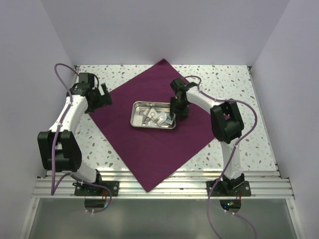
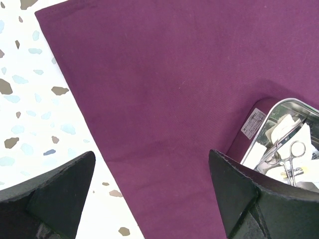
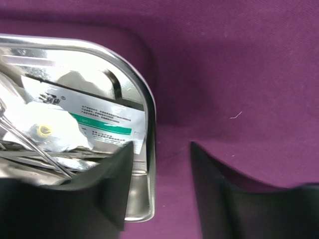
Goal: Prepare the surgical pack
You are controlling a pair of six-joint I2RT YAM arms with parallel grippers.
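**A:** Speckled terrazzo table (image 1: 239, 84), white walls (image 1: 149, 30) around. What's at the 9 o'clock side?

**B:** left gripper (image 2: 152, 154) hangs over the cloth's 10 o'clock edge. Jaws fully apart, nothing between them.

**A:** And the pack?

**B:** surgical pack (image 1: 149, 154) is one large square sheet, deep purple-maroon. It's spread flat mid-table and turned like a diamond, with corners at 12, 3, 6 and 9. Matte weave, only faint creases. The 6 o'clock corner laps onto the near rail (image 1: 259, 186).

**A:** Centre?

**B:** Shiny steel tray (image 1: 132, 115) sits on the middle of the sheet, long axis running 9 to 3. Inside are ring-handled forceps (image 2: 291, 159) and a white packet (image 3: 104, 119) with a green stripe.

**A:** 3 o'clock side?

**B:** right gripper (image 3: 161, 145) is at the tray's 3 o'clock end. Jaws are part-way apart and straddle the rim, one finger over the tray and the other over the cloth. Not clamped. Can't tell if either finger touches the rim.
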